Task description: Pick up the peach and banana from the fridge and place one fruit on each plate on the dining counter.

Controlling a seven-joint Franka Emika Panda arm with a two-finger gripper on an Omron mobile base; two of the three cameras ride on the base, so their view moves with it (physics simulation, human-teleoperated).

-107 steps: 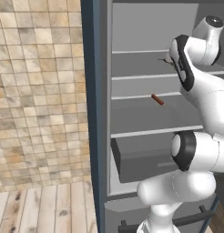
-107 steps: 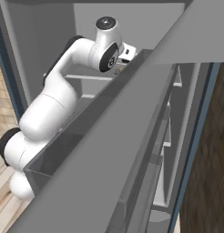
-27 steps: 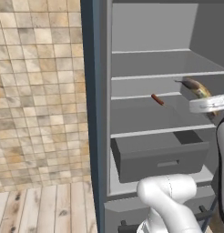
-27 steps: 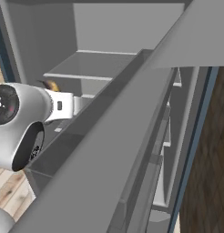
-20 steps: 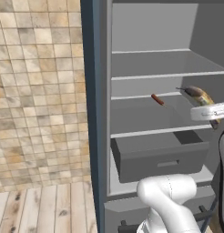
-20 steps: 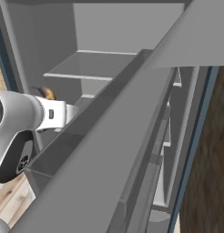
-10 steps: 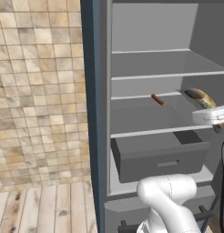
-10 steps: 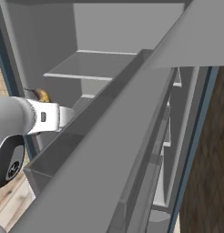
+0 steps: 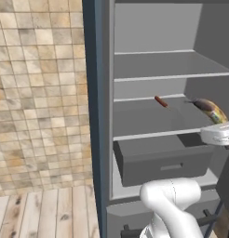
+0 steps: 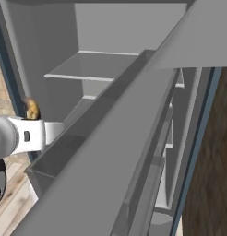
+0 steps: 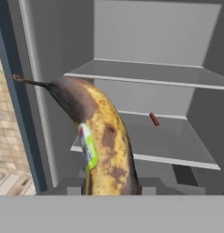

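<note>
Inside, open fridge (image 9: 149, 60) with pale shelves, tiled wall (image 9: 37, 93) beside, claw gripping banana (image 11: 102, 141).

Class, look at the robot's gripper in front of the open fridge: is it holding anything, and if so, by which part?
It appears to hold the banana by its lower end, with the dark stem pointing away from the hand. The fingers themselves are hidden, so the exact contact cannot be seen.

A small red-brown sausage-like piece (image 9: 161, 102) lies on a thin white shelf — ahead of the gripper and off to its right, well apart from it. A beige tiled wall (image 9: 39, 97) stands to the left — wooden floorboards (image 9: 46, 214) below it.
</note>
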